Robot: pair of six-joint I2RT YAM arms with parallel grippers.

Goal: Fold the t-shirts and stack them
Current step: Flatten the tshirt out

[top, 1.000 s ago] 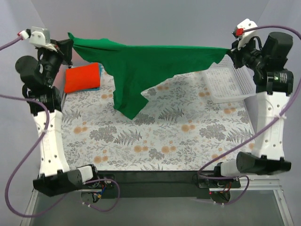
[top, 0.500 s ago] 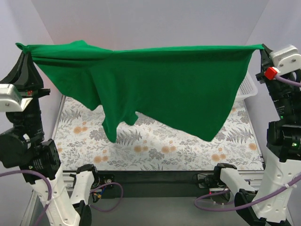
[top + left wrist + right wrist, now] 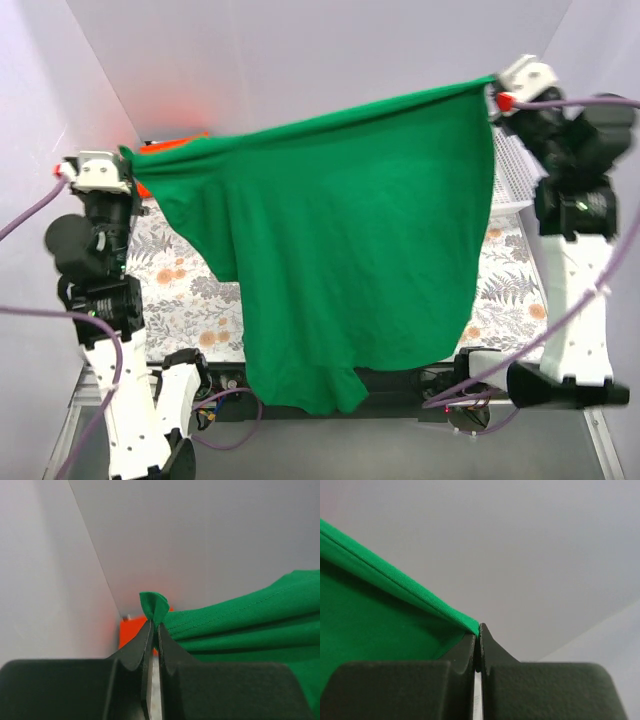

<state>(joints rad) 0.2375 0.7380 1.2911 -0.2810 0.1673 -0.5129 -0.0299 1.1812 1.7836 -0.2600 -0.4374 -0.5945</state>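
The bright green t-shirt [image 3: 350, 240] hangs spread in the air between my two grippers, its lower edge reaching down over the table's near edge. My left gripper [image 3: 128, 160] is shut on its left corner, and a green tuft [image 3: 154, 607] sticks out past the left gripper [image 3: 155, 626]. My right gripper [image 3: 490, 92] is shut on the right corner, higher up; the hem [image 3: 395, 580] runs into the right gripper [image 3: 479, 630]. The orange-red shirt [image 3: 170, 142] shows as a sliver behind the left corner and in the left wrist view [image 3: 131, 630]. The blue shirt is hidden.
The white mesh basket [image 3: 512, 175] stands at the back right, partly hidden by the green shirt and the right arm. The floral table cover [image 3: 190, 290] shows at left and right of the shirt. Grey walls close in the back and both sides.
The green shirt has swung toward the near side and now hangs lower, over the front edge. The left gripper has dropped and moved toward the near side; the right gripper stays high.
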